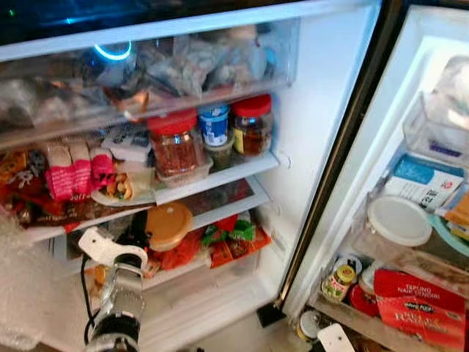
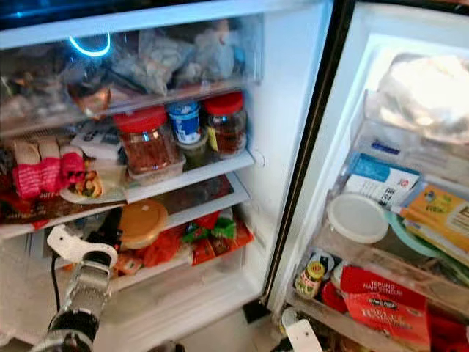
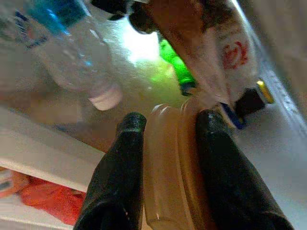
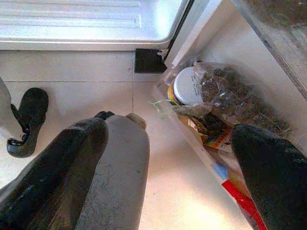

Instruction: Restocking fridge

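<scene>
The left claw (image 3: 165, 129) is clamped edge-on around a tan lidded container (image 1: 167, 224), one black finger (image 3: 117, 177) on each side of it, and it holds the tub up inside the open fridge (image 1: 315, 110) at the lower shelf (image 1: 227, 209). Just beside the tub lie orange and green snack packets (image 1: 227, 238). On the shelf above stand two red-lidded jars (image 1: 176, 143) with a blue-lidded tub (image 1: 215, 123) between them, and pink packets (image 1: 73, 172) further along. The right claw (image 4: 163, 158) hangs low over the tiled floor (image 4: 72, 76) by the door's foot, its fingers spread wide apart, holding nothing. The door shelves (image 1: 381, 249) hold a white lid (image 1: 399, 220), a red packet (image 1: 421, 297) and a small yellow-capped jar (image 1: 338, 282)
</scene>
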`<state>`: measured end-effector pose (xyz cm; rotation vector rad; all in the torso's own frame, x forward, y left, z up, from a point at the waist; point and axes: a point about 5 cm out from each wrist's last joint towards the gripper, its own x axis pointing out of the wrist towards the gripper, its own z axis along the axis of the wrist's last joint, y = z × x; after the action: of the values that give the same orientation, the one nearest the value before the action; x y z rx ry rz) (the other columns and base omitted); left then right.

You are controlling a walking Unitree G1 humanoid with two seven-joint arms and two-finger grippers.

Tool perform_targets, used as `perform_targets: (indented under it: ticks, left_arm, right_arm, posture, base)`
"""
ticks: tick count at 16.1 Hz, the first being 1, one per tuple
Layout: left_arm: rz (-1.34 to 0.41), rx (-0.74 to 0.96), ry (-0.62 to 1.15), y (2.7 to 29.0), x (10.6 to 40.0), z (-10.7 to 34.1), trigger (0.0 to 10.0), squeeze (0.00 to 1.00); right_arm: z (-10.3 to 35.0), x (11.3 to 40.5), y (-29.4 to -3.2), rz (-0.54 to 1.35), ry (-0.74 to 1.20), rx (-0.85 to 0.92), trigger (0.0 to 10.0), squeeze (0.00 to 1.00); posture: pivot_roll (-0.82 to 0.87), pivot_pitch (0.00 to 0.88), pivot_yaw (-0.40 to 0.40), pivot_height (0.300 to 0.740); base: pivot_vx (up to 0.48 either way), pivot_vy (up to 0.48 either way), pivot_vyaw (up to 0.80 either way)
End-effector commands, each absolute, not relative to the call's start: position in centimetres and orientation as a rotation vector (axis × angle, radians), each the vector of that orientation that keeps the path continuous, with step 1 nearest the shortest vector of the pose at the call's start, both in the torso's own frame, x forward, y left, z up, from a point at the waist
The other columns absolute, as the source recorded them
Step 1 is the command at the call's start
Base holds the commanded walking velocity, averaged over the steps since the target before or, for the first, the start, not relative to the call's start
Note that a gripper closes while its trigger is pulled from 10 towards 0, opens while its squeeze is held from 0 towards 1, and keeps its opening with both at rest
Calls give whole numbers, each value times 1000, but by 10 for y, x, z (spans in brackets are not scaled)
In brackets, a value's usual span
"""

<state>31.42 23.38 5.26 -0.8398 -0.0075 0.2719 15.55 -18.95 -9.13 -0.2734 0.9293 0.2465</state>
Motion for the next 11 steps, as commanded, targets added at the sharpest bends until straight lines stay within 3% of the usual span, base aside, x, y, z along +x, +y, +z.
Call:
perform_targets:
  ticks: [1, 11]
  left_arm:
    - [301, -824, -18, 238, 317, 56, 10000, 0]
    - [436, -939, -40, 251, 320, 53, 10000, 0]
  right_arm:
    - [-101, 132, -187, 286, 1014, -282, 10000, 0]
    - [-102, 121, -194, 354, 1001, -332, 10000, 0]
  posture:
    - [-104, 67, -15, 665]
    - [-190, 114, -78, 665]
  base:
    - [0, 0, 0]
    - [0, 0, 0]
